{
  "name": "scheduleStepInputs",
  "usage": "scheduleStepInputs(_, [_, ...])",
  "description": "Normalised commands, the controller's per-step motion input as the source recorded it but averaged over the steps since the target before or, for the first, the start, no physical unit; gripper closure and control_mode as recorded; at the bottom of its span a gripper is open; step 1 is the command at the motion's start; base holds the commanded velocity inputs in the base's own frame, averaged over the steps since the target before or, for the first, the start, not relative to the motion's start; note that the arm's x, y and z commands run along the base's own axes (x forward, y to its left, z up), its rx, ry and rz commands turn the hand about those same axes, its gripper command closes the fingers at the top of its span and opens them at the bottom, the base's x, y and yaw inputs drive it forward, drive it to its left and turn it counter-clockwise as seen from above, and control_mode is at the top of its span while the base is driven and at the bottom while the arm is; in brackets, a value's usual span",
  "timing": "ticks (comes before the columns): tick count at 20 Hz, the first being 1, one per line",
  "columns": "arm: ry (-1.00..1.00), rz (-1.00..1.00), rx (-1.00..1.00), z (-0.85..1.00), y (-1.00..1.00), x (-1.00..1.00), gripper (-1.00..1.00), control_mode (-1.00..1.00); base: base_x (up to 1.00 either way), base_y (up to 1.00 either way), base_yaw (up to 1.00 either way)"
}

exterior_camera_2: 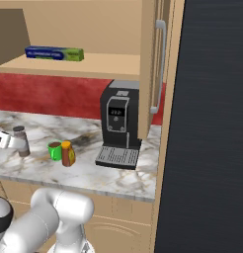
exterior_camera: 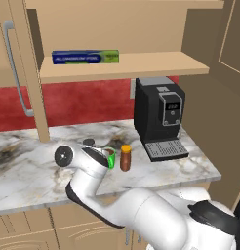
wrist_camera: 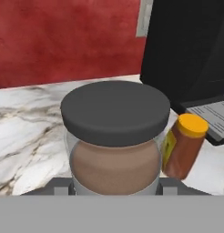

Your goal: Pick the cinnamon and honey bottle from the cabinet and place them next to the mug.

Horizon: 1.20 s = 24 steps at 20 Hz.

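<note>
gripper [exterior_camera_2: 6, 142]: closed on the cinnamon [wrist_camera: 114, 136], low on its body.
cinnamon: stiff, light, smooth jar; a mid-body hold suits it; on the counter [exterior_camera: 190, 168].
honey bottle [wrist_camera: 183, 145]: at 3 o'clock of the cinnamon, on the counter.
mug [exterior_camera_2: 55, 150]: close to the honey bottle's side.
cabinet [exterior_camera: 127, 66]: far, at 12 o'clock.
</note>
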Motion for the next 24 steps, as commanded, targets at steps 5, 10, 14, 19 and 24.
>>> scheduleStepInputs(5, [0.0, -0.16, 0.0, 0.0, 0.0, 0.21, 1.0, -1.0, 0.0, 0.0, 0.0])
scheduleStepInputs(10, [0.0, -0.1, 0.0, -0.03, 0.0, 0.12, 1.0, -1.0, 0.0, 0.0, 0.0])
scheduleStepInputs(14, [0.0, -0.04, 0.0, -0.14, 0.0, 0.02, 1.0, -1.0, 0.0, 0.0, 0.0])
scheduleStepInputs(19, [0.0, -0.05, 0.0, -0.21, -0.02, 0.0, 1.0, -1.0, 0.0, 0.0, 0.0])
scheduleStepInputs(24, [-0.03, -0.05, 0.0, -0.05, -0.07, 0.0, 1.0, -1.0, 0.0, 0.0, 0.0])
